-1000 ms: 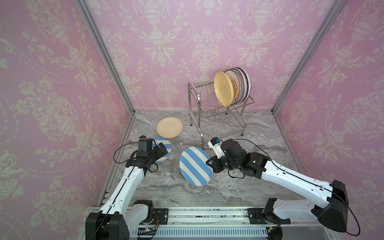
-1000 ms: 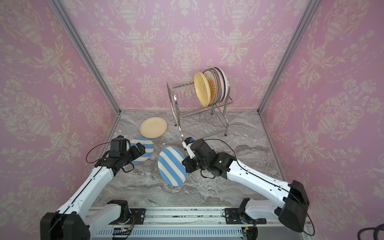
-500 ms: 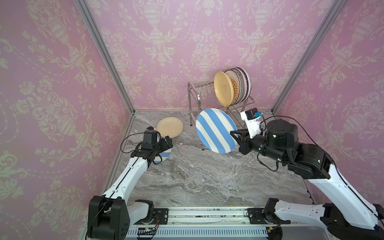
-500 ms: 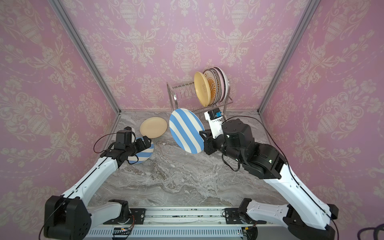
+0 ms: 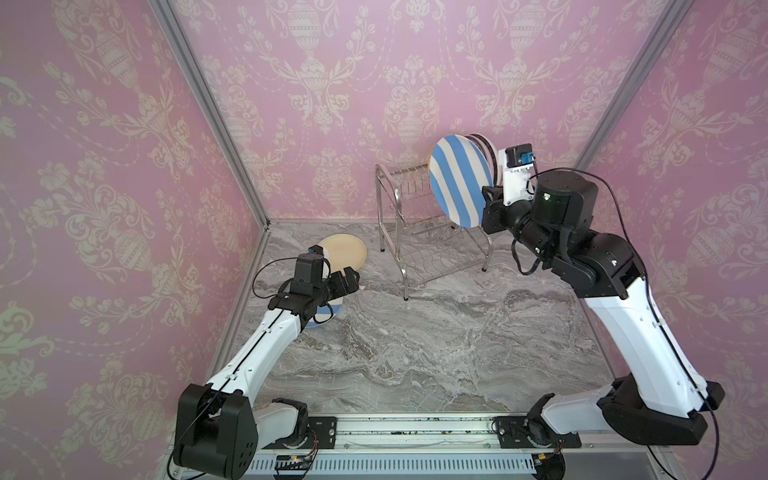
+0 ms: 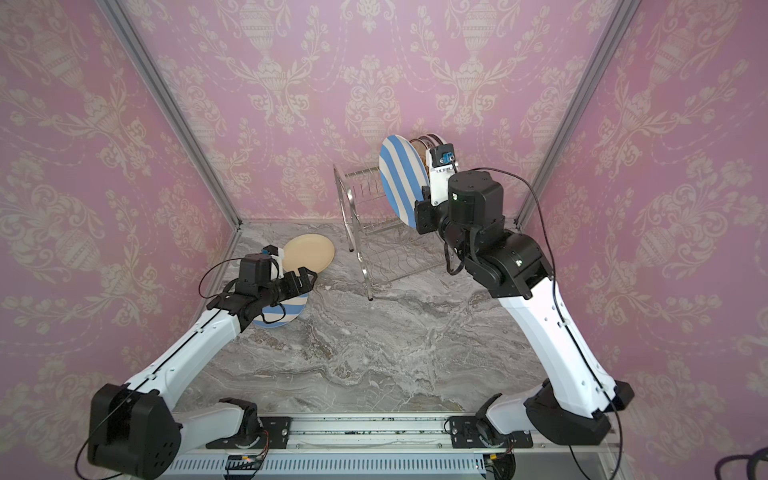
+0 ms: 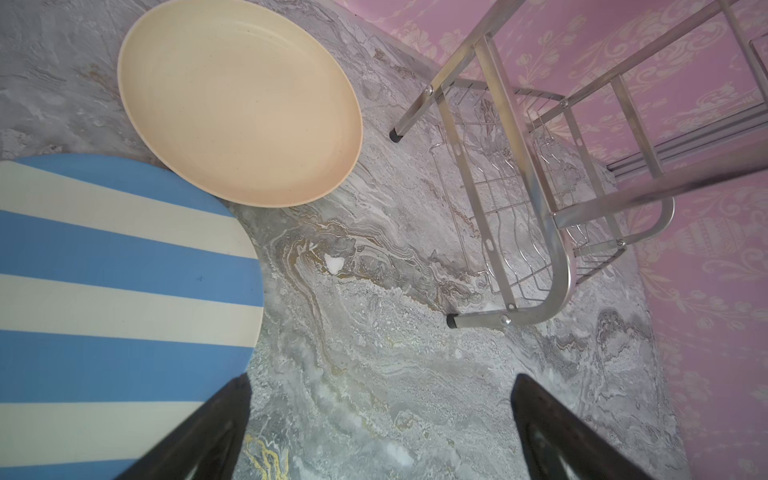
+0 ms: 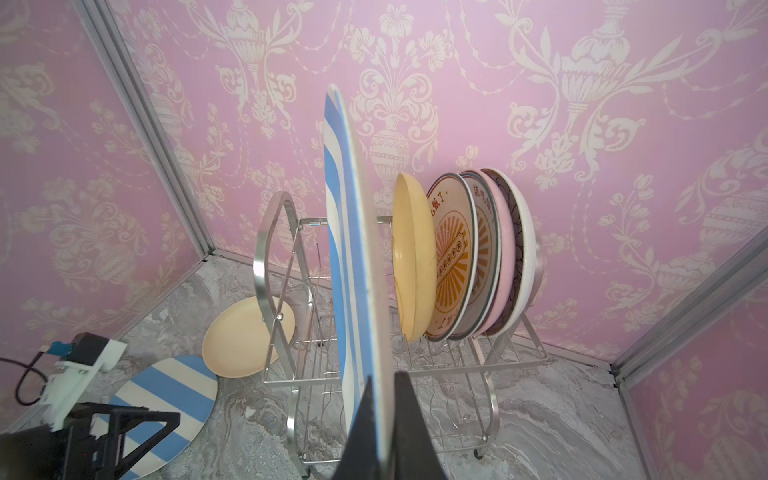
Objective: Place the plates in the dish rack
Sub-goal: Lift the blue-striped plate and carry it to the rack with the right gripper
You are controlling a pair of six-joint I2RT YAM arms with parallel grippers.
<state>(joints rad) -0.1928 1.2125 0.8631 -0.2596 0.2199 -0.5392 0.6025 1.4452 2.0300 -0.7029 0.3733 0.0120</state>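
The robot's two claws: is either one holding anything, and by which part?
The right gripper clamps an upright blue-striped plate by its rim, near the bottom edge. The left gripper is open and holds nothing.

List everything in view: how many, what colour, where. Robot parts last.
Steel wire dish rack: one, silver, table's back.
Racked plates, upper tier: five: cream-yellow plate, two orange-sunburst plates, pink plate, dark petal-patterned plate.
Held blue-and-white striped plate: one, upright at rack.
Flat blue-and-white striped plate: one, on table, left side.
Loose cream-yellow plate: one, flat, beside that striped one.
Marble table: one, grey.
Left gripper: open, above flat striped plate.
Right gripper: shut on held striped plate.
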